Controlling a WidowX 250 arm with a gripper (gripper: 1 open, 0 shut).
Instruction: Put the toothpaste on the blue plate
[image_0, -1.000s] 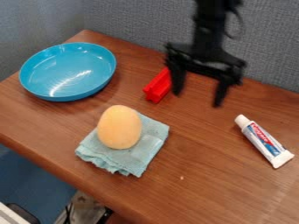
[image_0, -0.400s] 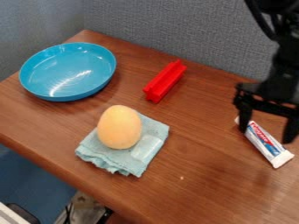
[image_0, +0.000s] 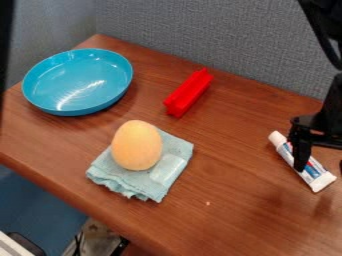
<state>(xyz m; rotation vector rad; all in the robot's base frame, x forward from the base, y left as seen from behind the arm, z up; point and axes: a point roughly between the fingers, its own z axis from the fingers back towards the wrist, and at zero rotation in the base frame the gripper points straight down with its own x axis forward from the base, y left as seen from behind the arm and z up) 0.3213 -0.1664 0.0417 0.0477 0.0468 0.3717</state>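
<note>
The toothpaste (image_0: 311, 172), a small white tube with red and blue print, lies near the frame's right edge with its white cap pointing to the back left. My gripper (image_0: 321, 150) has come straight down over it and is open, with one dark finger (image_0: 302, 149) beside the tube's middle and the other partly cut off by the frame's right edge. I cannot tell whether the fingers touch the tube. The blue plate (image_0: 78, 82) sits at the far left of the table with nothing in it.
A red rectangular block (image_0: 189, 92) lies in the middle at the back. An orange egg-shaped object (image_0: 135, 145) rests on a pale blue-green cloth (image_0: 158, 176) near the front edge. The wooden table (image_0: 227, 160) runs on past the toothpaste on the right.
My gripper has moved from beside the red block to the right and down, over the toothpaste. It stayed open, and nothing else moved.
</note>
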